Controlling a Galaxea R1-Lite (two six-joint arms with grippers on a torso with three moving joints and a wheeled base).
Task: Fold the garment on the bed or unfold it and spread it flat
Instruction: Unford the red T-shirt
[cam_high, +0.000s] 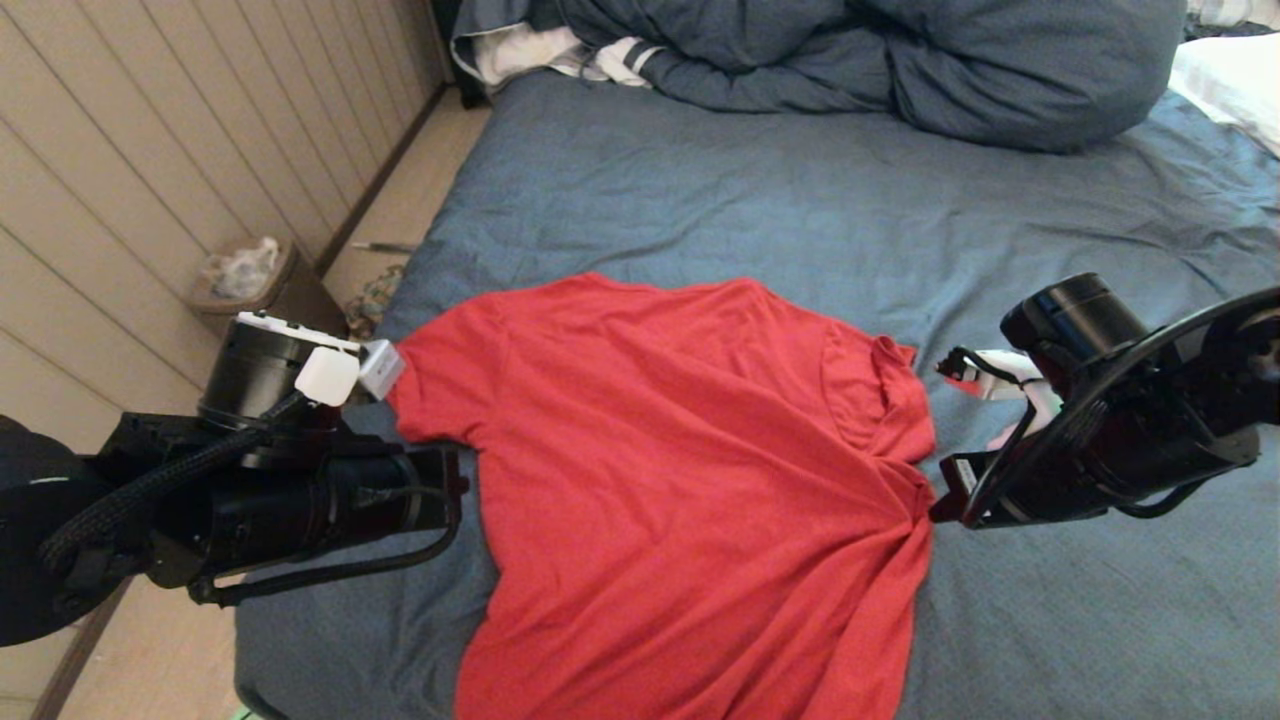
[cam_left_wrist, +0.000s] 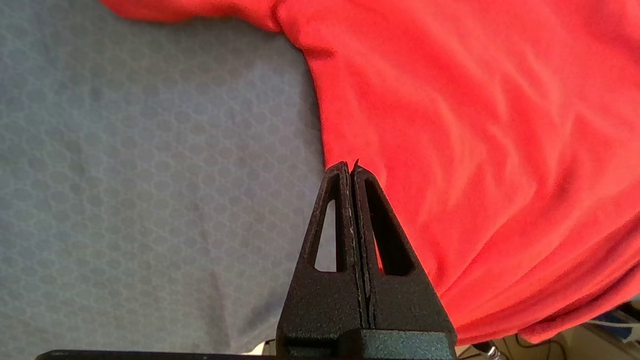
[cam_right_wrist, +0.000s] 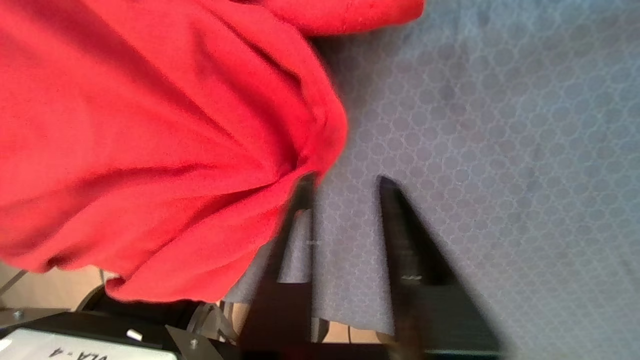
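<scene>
Red T-shirt (cam_high: 680, 480) lies plain side up near the front edge of the bed (cam_high: 700, 190), mostly spread, hem hanging toward the front; bunched folds remain along its right side. Judged step: flattening, side edges being drawn outward. Left gripper (cam_left_wrist: 350, 167) sits at the shirt's left edge, fingers pressed together; a sliver of red shows at the tips, so it appears to pinch the edge, though I cannot confirm. Right gripper (cam_right_wrist: 345, 182) sits at the gathered right edge, fingers partly spread, 1 finger touching the cloth, nothing held. Next move likely needs the right-side bunch regripped and pulled outward.
</scene>
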